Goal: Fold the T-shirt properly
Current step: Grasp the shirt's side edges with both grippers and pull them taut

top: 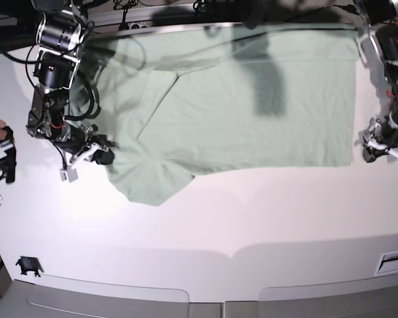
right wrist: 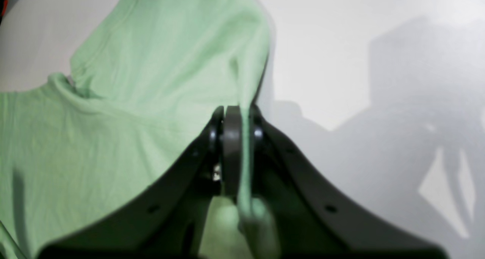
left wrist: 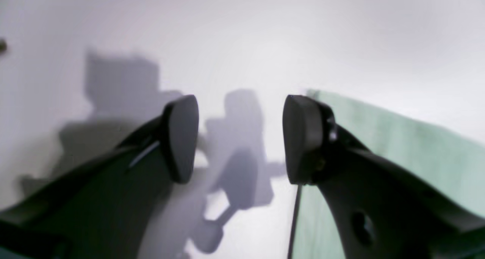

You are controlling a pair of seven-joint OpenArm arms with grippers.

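T-shirt [top: 252, 112], a pale mint-green short-sleeved soft cloth garment, lies spread across the far half of the white worktop [top: 205, 225], its long axis running side to side, collar end toward the right claw [top: 96, 157] and hem end toward the left claw [top: 378, 151]. The right claw is clenched on a fold of cloth at the sleeve edge, while the left claw hangs released just beside the hem corner, touching nothing; the body looks flat, the gripped sleeve end rumpled

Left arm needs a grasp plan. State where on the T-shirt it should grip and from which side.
Probably the hem corner of the T-shirt nearest the open left gripper, coming in from the bare table side. The cloth lies flat there with its edge exposed, while the right gripper already pinches the collar end.
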